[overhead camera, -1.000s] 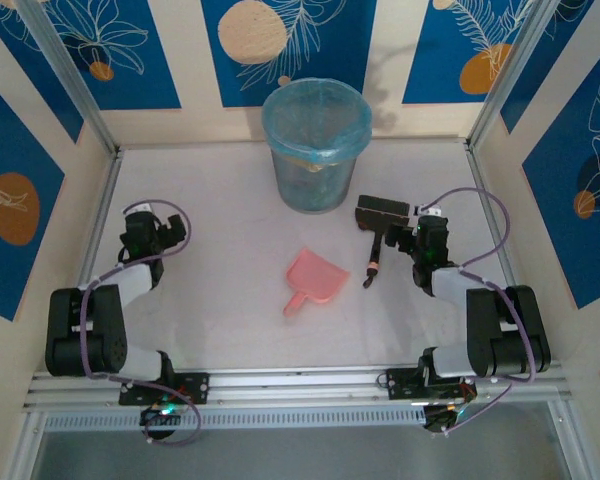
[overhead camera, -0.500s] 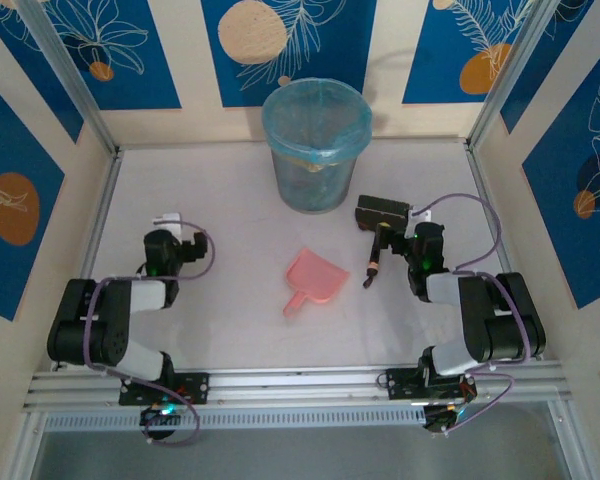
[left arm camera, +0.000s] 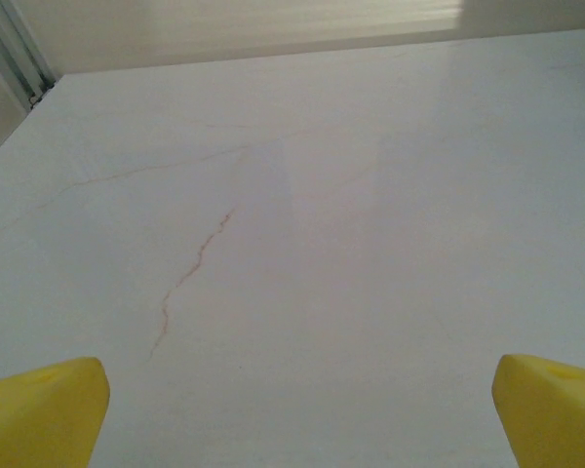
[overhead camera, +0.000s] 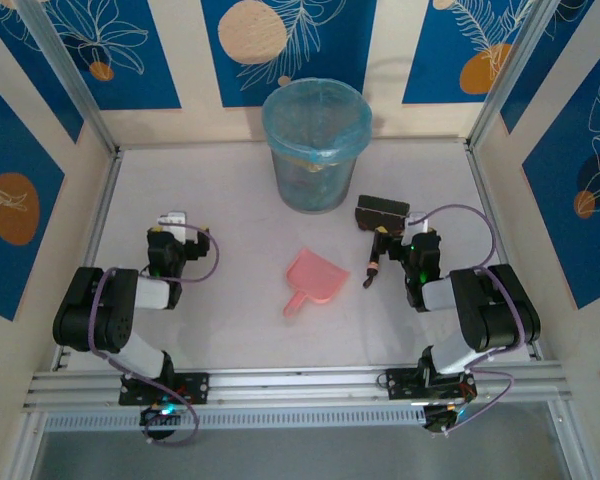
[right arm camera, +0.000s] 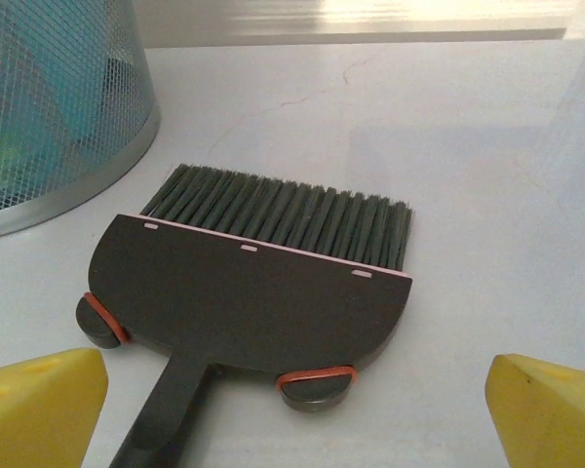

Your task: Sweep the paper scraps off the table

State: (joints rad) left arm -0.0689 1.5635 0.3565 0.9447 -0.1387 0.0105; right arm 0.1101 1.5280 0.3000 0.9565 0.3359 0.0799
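No paper scraps are in view on the table (overhead camera: pixel 230 190). My left gripper (overhead camera: pixel 171 226) hovers low over the left side of the table, open, and in the left wrist view its yellow fingertips (left arm camera: pixel 41 413) stand wide apart over bare surface. My right gripper (overhead camera: pixel 417 238) is on the right side, just right of the handle of a dark hand brush (overhead camera: pixel 381 213). It is open too, and in the right wrist view the brush (right arm camera: pixel 253 288) lies flat ahead of my gripper (right arm camera: pixel 294 419), bristles pointing away, untouched.
A pink dustpan (overhead camera: pixel 313 277) lies mid-table, handle toward the near edge. A mesh waste bin (overhead camera: pixel 315 146) with a blue liner stands at the back centre, and its wall (right arm camera: pixel 54 117) is just left of the brush. Aluminium rails (overhead camera: pixel 300 385) and patterned walls enclose the table.
Both arms have shifted only slightly, the left gripper inward, and the grippers have stayed low over the table. The brush, dustpan and bin have not moved.
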